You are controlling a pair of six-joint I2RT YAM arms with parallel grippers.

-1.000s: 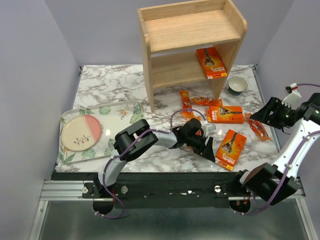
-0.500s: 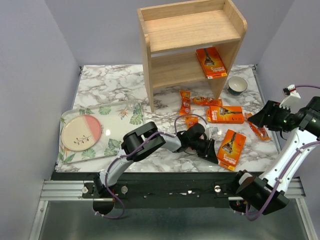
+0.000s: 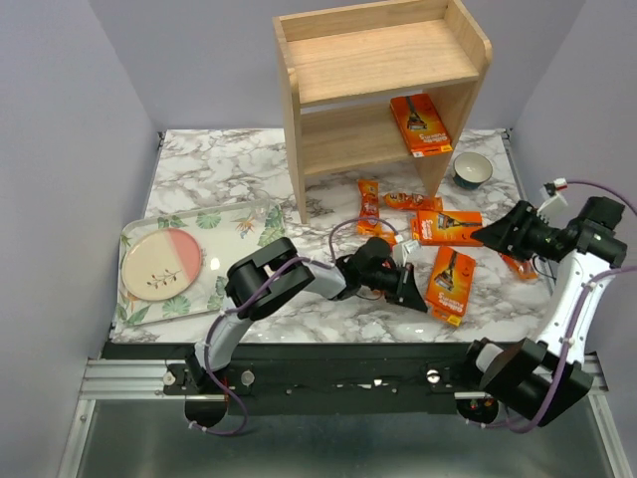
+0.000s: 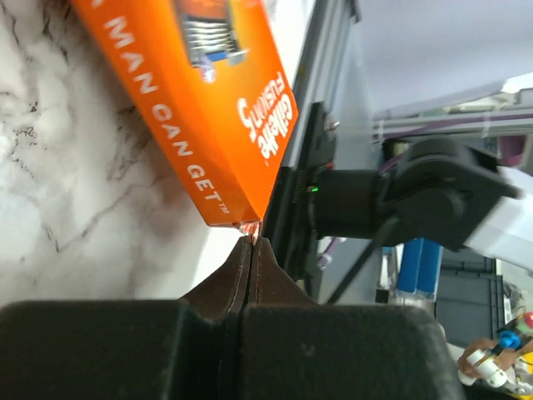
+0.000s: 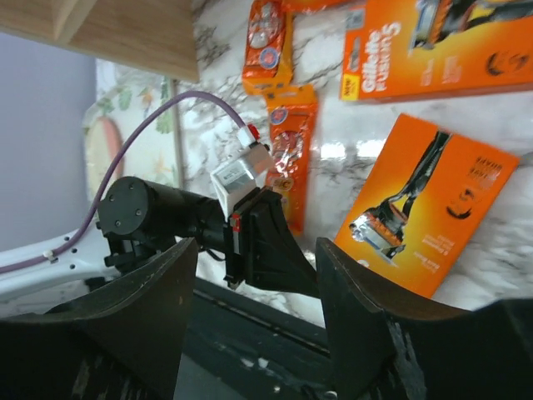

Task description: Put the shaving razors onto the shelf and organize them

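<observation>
Though pressed tight together, tip against tip, well out in front of the small two-tier light natural-wood shelf [image 3: 383, 60]: left gripper [image 3: 414, 301], low over the white marble-patterned tabletop [image 3: 219, 169], tips meeting the near corner of a wide flat bright-orange razor pack [image 3: 449, 286]; cannot tell whether a sliver of that corner is nipped. That pack tilted, its near end off the marble, to the front and right of the shelf. Right gripper [image 3: 488, 237] with fingers spread wide and nothing between them, hovering right of the shelf's front, just beside a second wide orange razor card [image 3: 448, 228]. On the shelf's lower tier, at its right end, one orange razor box [image 3: 419, 124]. Just in front of the shelf, a narrow orange blister pack [image 3: 368, 199] and a second narrow blister pack [image 3: 413, 202]; farther front, a third blister pack [image 5: 291, 158] by the left arm. Right of the shelf, a small dark-green bowl [image 3: 473, 170]. Left and front of the shelf, a leaf-print rectangular tray [image 3: 249, 227] holding a round pink-and-cream plate [image 3: 161, 264].
</observation>
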